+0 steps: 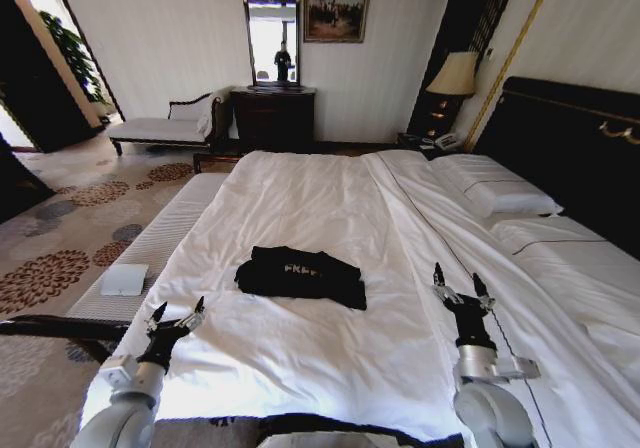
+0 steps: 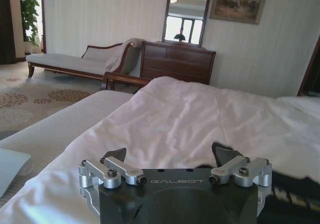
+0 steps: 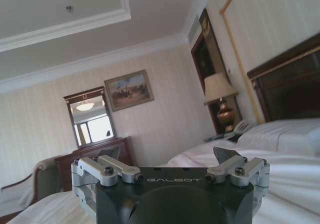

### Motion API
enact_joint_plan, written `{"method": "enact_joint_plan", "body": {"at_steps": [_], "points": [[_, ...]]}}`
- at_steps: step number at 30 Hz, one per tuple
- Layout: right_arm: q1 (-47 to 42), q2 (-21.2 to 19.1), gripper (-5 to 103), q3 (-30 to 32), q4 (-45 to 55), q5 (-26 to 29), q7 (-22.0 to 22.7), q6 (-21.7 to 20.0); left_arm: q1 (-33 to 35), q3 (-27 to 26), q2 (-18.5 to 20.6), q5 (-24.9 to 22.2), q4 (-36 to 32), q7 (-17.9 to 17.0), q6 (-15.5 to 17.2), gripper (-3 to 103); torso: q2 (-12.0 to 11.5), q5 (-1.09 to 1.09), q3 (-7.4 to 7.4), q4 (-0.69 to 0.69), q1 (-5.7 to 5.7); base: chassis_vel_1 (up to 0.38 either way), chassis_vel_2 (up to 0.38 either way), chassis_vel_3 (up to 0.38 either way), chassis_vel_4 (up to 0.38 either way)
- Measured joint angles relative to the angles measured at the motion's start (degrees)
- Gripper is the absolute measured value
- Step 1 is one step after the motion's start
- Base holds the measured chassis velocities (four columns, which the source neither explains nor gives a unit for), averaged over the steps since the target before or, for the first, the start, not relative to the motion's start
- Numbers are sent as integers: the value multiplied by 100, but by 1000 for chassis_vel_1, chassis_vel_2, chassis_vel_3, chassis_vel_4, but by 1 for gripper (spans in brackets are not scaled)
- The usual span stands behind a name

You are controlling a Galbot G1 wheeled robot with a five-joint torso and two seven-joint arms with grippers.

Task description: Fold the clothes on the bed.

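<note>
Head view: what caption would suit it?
Folded black T-shirt on the white bed, open left gripper and right gripper flanking it.

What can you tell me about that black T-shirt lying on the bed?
The black T-shirt looks like soft fabric and lies flat as a compact, roughly rectangular bundle, apparently already folded. White lettering shows on its upper face, too blurred to read fully. It rests on the white duvet of the bed, near the foot end and about midway across. Nothing else touches it: the left gripper and right gripper hover open on either side, both clear of it.
</note>
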Motion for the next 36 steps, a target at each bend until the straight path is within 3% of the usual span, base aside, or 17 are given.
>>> {"method": "enact_joint_plan", "body": {"at_steps": [2, 4, 6, 8, 10, 16, 22, 32, 36], "points": [[189, -458, 100, -194, 28, 665, 248, -268, -319, 93, 114, -448, 4, -371, 302, 100, 0, 0, 0, -2, 0, 0, 0, 0, 0], [275, -612, 100, -284, 50, 891, 341, -363, -411, 104, 131, -594, 4, -479, 405, 100, 0, 0, 0, -1, 0, 0, 0, 0, 0], [513, -993, 100, -528, 146, 1591, 587, -575, -797, 173, 170, -1043, 152, -827, 788, 100, 0, 3, 1, 8, 1, 0, 0, 0, 0], [522, -1049, 100, -555, 179, 1748, 601, -625, -945, 223, 183, -1170, 270, -923, 899, 100, 0, 1, 0, 5, 1, 0, 0, 0, 0], [480, -1127, 100, -585, 221, 1941, 589, -687, -1451, 435, 199, -1596, 691, -1205, 1186, 100, 0, -2, 0, 1, 0, 0, 0, 0, 0], [423, -1088, 100, -662, 130, 1859, 474, -691, -2773, 1013, 58, -2462, 1639, -1817, 1516, 100, 0, 2, 0, -1, 0, 0, 0, 0, 0], [463, -838, 100, -729, 57, 1534, 418, -687, -3841, 1493, -246, -2902, 2525, -2143, 1706, 100, 0, 1, 0, 0, 1, 0, 0, 0, 0], [408, -882, 100, -716, -69, 1447, 388, -677, -5378, 1815, -698, -2898, 4166, -2247, 1827, 100, 0, 1, 0, 0, 1, 0, 0, 0, 0], [457, -906, 100, -744, -106, 1445, 411, -699, -6055, 1915, -940, -2730, 5192, -2327, 1930, 100, 0, 1, 0, 1, 1, 0, 0, 0, 0]]}}
